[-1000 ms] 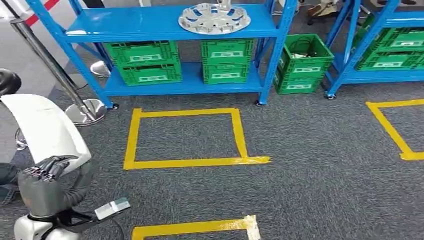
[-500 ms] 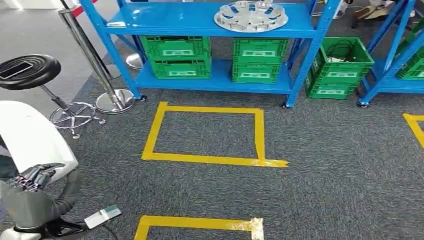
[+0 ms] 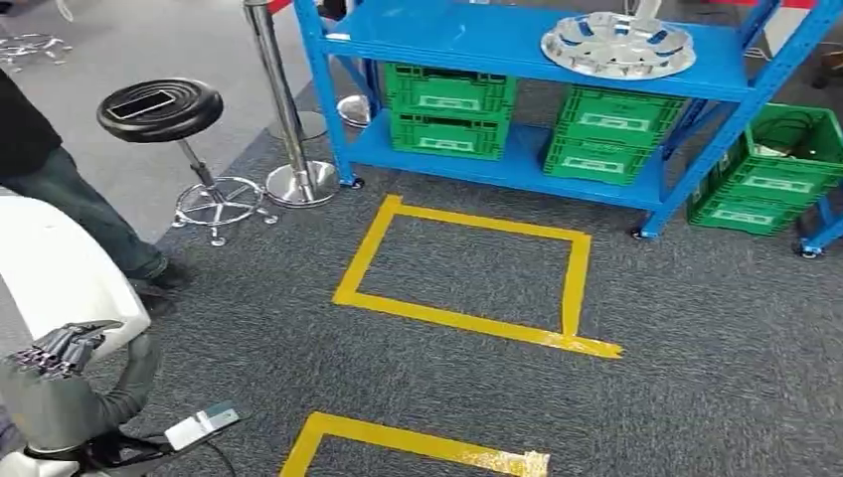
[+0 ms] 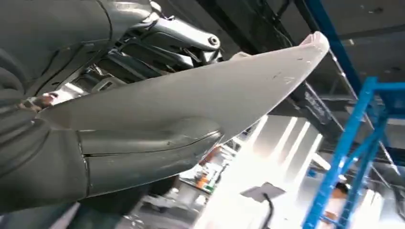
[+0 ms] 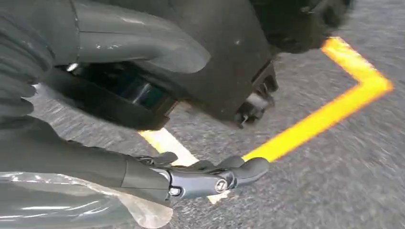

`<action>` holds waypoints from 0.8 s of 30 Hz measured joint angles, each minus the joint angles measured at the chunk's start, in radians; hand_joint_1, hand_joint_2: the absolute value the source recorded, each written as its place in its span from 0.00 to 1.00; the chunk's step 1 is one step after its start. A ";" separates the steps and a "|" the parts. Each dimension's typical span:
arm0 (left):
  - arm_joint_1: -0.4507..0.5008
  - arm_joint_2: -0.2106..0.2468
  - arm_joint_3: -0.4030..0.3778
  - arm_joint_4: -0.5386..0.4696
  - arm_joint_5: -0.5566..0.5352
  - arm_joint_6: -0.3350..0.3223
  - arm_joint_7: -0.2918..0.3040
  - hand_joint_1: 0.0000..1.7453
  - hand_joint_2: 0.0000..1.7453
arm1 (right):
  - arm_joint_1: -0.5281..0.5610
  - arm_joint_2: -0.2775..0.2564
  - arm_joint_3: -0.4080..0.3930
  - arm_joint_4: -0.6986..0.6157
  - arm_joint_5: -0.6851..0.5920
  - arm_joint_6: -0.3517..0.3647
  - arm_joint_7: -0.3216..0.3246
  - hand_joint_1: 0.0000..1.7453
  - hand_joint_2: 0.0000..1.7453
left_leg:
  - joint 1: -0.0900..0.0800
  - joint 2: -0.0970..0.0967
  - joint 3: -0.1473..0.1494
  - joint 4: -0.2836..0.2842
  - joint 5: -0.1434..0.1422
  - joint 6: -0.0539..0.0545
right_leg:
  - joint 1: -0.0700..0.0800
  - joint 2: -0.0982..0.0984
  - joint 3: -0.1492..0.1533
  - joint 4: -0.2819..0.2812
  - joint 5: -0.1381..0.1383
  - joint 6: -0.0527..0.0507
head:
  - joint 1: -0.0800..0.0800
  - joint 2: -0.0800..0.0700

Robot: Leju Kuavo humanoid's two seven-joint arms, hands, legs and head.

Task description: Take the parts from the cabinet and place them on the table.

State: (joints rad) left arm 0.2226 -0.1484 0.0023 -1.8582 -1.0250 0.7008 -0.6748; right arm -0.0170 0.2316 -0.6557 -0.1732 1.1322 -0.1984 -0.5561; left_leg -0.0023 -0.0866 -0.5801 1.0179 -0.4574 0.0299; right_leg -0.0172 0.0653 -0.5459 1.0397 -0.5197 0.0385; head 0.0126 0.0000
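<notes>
Head view: grey carpet (image 3: 696,328) marked with yellow tape squares (image 3: 467,273); a ribbed silver hubcap (image 3: 616,43) rests on the blue steel cabinet's (image 3: 467,45) top shelf. Left hand (image 3: 58,346) holds a smooth white curved panel (image 3: 55,263). Right hand (image 5: 200,179) holds nothing, fingers extended.

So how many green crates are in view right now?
6: four on the blue rack's lower shelf, left and right; two on the floor right of it. More may be cut off.

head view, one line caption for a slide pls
Left hand holds a white part, facing a blue shelf with green crates and hubcap.
</notes>
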 joint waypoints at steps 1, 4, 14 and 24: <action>-0.004 0.000 0.000 0.000 0.004 0.000 0.000 1.00 1.00 | 0.000 0.000 0.002 0.006 0.001 0.001 0.033 0.00 1.00 | -0.007 -0.012 -0.007 0.009 -0.001 -0.007 | -0.004 0.028 0.008 -0.017 -0.012 -0.001 | -0.001 0.000; -0.014 0.002 -0.003 0.001 0.011 0.000 0.002 1.00 1.00 | -0.004 -0.004 0.004 0.013 0.007 0.006 0.095 0.00 1.00 | 0.005 -0.045 -0.022 0.005 0.012 -0.027 | 0.005 -0.001 0.016 -0.017 -0.011 -0.015 | -0.002 0.000; -0.043 0.017 -0.013 0.018 0.001 -0.001 0.029 1.00 1.00 | -0.016 -0.010 0.013 0.028 0.039 0.018 0.197 0.00 1.00 | 0.017 0.094 -0.071 0.137 -0.015 -0.056 | -0.002 -0.136 0.033 -0.031 -0.015 -0.036 | -0.019 0.000; -0.056 0.028 -0.040 0.022 -0.015 0.000 0.050 1.00 1.00 | -0.018 -0.013 0.013 0.038 0.039 -0.015 0.213 0.00 1.00 | 0.002 0.093 -0.003 -0.017 0.011 0.004 | 0.005 -0.076 -0.036 0.151 -0.136 0.005 | -0.006 0.000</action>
State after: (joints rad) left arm 0.1666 -0.1205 -0.0377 -1.8364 -1.0395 0.7004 -0.6252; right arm -0.0354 0.2182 -0.6432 -0.1354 1.1711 -0.2136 -0.3433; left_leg -0.0005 0.0067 -0.5830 1.0006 -0.4459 0.0341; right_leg -0.0127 -0.0103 -0.5821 1.1907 -0.6561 0.0439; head 0.0065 0.0000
